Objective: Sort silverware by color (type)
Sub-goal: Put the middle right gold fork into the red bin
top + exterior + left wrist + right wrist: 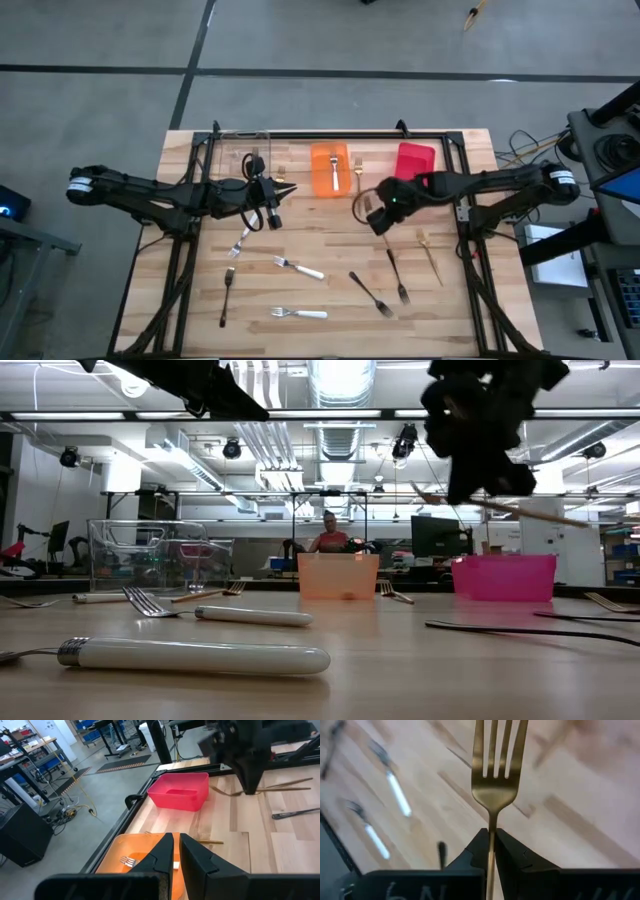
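Observation:
My right gripper (372,212) hangs above the table's middle, in front of the gap between the orange and red bins, shut on a gold fork (493,775). My left gripper (175,851) waits shut above the wood left of the orange bin. Nothing sticks out past its fingers. A small white bit shows far back between them, and I cannot tell what it is. White-handled forks (300,268), dark forks (370,293) and gold forks (430,255) lie flat on the wood. One fork (127,861) lies in the orange bin. My right gripper pinches the gold fork's handle just behind the neck (492,826) between its two fingers. The fork lies along the fingers, its tines (500,745) reaching out past the tips and the handle running back between them. The fork is lifted clear of the table.
A clear bin (245,150) stands at the far left, a red bin (415,160) at the far right. A gold fork (357,172) lies between the orange and red bins. A black frame (330,133) borders the table. A person (330,538) sits beyond the far edge.

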Tool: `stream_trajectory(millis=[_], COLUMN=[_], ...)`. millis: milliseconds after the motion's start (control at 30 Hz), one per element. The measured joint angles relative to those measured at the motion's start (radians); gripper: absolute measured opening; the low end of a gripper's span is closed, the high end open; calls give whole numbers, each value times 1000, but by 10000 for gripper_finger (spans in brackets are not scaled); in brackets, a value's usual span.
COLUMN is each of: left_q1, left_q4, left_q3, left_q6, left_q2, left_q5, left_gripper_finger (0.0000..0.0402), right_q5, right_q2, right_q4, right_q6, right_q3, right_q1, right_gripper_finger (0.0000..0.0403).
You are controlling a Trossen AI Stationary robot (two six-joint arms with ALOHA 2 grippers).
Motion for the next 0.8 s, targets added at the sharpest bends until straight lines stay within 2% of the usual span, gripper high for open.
stream_trajectory(millis=[233,533,800], left_q1=[0,0,0], left_q4=[1,4,7], left_q3=[0,0,0], left_q6=[0,0,0], left_q2=[0,-1,-1], left_q5=[0,0,0], left_gripper_finger=[13,13,13], right_q5=[0,-15,-155], right_q2=[15,36,100], right_q4=[-65,-339,-508], right_q6=[-110,-186,-307], right_q3=[169,320,333], right_q1=[-90,-277,-507], right_gripper_finger=[12,12,12])
